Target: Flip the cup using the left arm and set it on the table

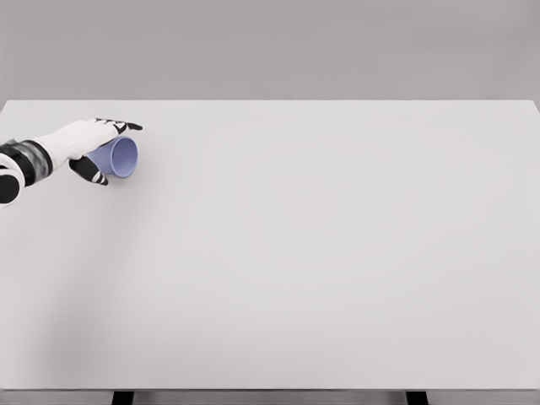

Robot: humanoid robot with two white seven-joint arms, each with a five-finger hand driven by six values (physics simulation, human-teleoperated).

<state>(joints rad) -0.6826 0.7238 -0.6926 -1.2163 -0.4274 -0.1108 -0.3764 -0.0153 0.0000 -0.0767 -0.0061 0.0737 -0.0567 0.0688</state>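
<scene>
A pale blue-violet cup [121, 157] lies tipped on its side at the far left of the white table [321, 253], its open mouth facing right and toward me. My left hand [103, 150] comes in from the left edge and is still open around the cup: the fingers [118, 126] reach nearly straight past its top and the thumb [89, 171] stands apart below it. The cup's base is hidden behind the palm. My right arm does not show.
The table's far edge runs just behind the hand, and its left edge lies close to the forearm [25, 160]. Two dark table legs [123, 397] show below the front edge.
</scene>
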